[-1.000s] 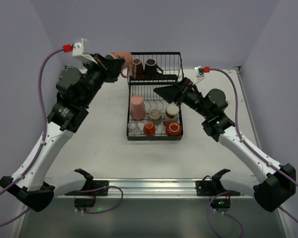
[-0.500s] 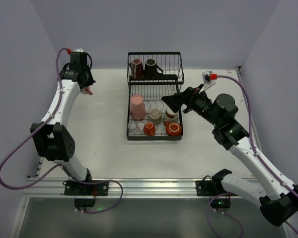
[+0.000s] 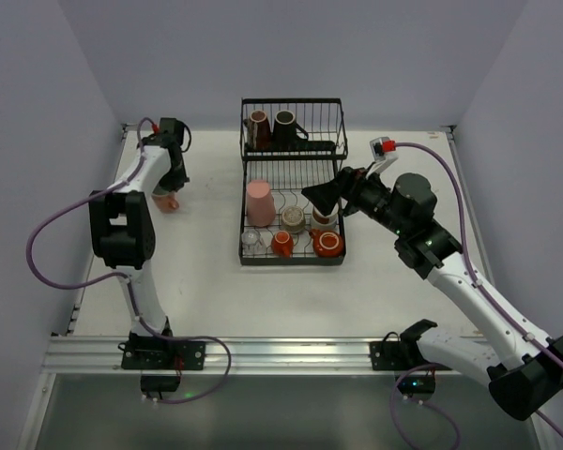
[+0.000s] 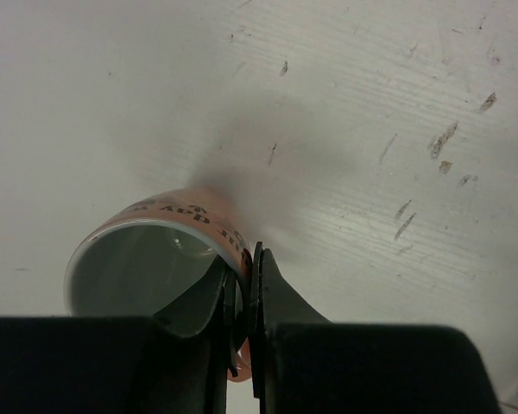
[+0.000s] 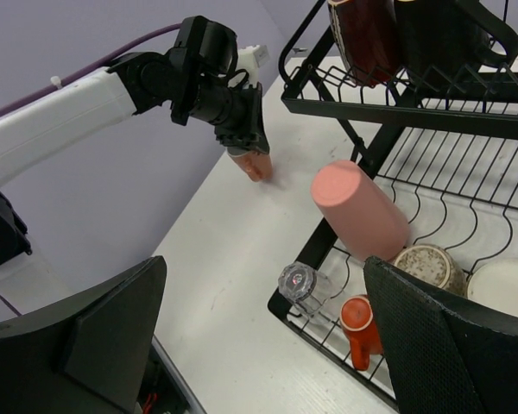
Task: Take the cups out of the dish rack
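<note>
My left gripper is shut on the rim of a pink mug, one finger inside and one outside, with the mug low at the table left of the dish rack. In the left wrist view the mug opens toward the camera. My right gripper is open and empty above the rack's lower tray. The tray holds a tall pink tumbler, a clear glass, two orange-red cups, a beige cup and a pale cup partly hidden by my gripper. Brown and black mugs stand in the rear basket.
The right wrist view shows the tumbler, the glass and an orange-red cup at the tray's left end, and the left arm over the table beyond. Purple walls close in on the left, back and right.
My left arm has swung away from the rack's rear basket to the far left and lowered the pink mug to the table. My right gripper has shifted slightly over the tray.
</note>
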`<act>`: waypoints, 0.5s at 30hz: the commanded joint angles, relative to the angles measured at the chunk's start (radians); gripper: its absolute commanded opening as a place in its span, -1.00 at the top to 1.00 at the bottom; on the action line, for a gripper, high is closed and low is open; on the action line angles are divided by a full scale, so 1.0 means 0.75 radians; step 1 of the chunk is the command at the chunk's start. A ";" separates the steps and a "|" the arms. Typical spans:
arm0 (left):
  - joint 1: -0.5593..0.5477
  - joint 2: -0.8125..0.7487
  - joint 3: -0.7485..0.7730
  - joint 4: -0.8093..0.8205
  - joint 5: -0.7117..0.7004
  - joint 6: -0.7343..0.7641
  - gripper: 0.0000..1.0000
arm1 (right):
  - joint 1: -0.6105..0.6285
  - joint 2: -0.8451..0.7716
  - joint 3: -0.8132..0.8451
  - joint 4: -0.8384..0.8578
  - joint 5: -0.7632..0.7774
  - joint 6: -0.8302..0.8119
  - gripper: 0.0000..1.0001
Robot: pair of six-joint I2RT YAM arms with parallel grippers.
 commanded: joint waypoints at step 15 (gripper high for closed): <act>0.042 -0.063 -0.200 0.251 -0.022 0.024 0.72 | 0.005 0.050 0.053 -0.004 0.055 -0.049 -0.98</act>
